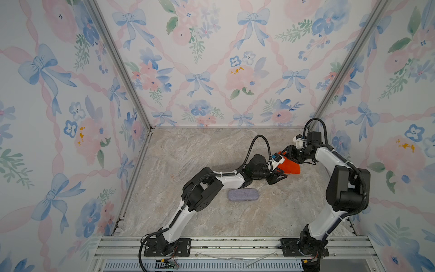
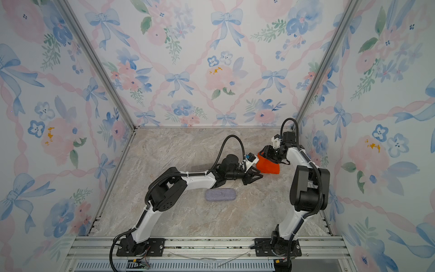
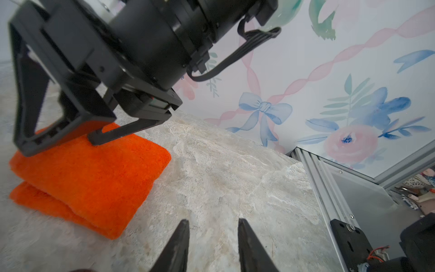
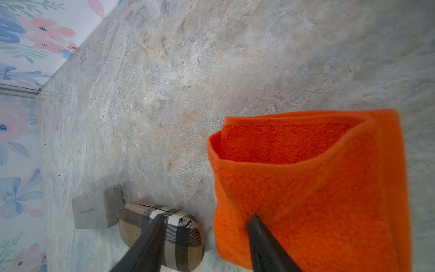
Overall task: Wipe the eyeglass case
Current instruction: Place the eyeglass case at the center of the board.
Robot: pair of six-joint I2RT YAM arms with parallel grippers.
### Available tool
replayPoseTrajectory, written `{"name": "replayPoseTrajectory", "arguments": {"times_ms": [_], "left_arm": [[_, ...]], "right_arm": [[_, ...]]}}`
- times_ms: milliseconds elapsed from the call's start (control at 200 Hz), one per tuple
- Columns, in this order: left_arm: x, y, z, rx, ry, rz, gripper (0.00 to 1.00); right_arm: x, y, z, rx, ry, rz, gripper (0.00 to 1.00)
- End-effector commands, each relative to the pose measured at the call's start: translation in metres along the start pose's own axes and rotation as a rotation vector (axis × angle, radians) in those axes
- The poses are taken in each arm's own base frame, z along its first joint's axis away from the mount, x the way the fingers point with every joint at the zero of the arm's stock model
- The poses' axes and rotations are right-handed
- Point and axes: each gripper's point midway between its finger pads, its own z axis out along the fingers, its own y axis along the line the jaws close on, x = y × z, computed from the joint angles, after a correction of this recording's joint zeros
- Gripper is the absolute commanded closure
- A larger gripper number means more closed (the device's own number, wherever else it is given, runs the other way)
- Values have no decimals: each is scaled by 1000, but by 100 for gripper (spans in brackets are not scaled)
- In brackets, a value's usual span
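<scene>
— Orange towel [image 1: 290, 168], folded double: is that what the right gripper [image 4: 207, 217] is going for?

— Looks like it. The towel is lying flat on the stone-patterned table [image 1: 188, 153], toward the far right corner. The right gripper is standing over the towel's edge with its jaws apart. One fingertip is pressing into the pile and the other is hanging just off the cloth. I'm not seeing a pinch yet.

— And the left gripper [image 3: 213, 222]?

— It's hovering low, just beside the towel. Its fingers are drawn in close, but a strip of bare table is showing between them. It's holding nothing.

— Where's the case, then?

— That's the awkward part. In the right wrist view a plaid case [image 4: 186, 235], a hard clamshell by the look of it, is sitting just beside the towel, next to a grey block [image 4: 96, 209]. I'm not finding either in the top views, so the left arm is probably covering them. A lavender oblong [image 1: 243, 195], possibly a soft case, is lying alone mid-table, well apart from the towel. I can't tell which one is meant.

— So how far along are we?

— Barely started, I'd say. Neither candidate is touching the cloth, and nothing is being wiped. What's left is gripping the towel, carrying it to the case and rubbing it over, likely with the free gripper steadying the case.
</scene>
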Motion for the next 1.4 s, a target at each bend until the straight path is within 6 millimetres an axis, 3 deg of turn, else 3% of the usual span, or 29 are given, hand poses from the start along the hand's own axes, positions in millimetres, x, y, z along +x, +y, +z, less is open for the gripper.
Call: {"name": "replayPoseTrajectory", "arguments": {"times_ms": [0, 160, 400, 575, 715, 1200, 1395], "left_arm": [[-13, 7, 14, 11, -65, -27, 64], [-2, 27, 43, 3, -76, -68, 62], [11, 36, 80, -15, -22, -78, 62], [30, 74, 89, -172, 36, -141, 60], [42, 90, 93, -264, 98, -177, 57], [90, 84, 94, -243, 233, -281, 59], [103, 62, 87, -231, 279, -219, 57]], "right_arm": [[-1, 1, -5, -26, 0, 30, 42], [0, 2, -9, -38, -7, 40, 42], [2, 3, -5, -56, 10, 52, 43], [5, 5, -10, -59, 17, 53, 42], [2, 9, -17, -54, 10, 45, 41], [-12, 21, -22, -129, -32, 71, 39], [-22, 22, -25, -170, -64, 100, 36]]}}
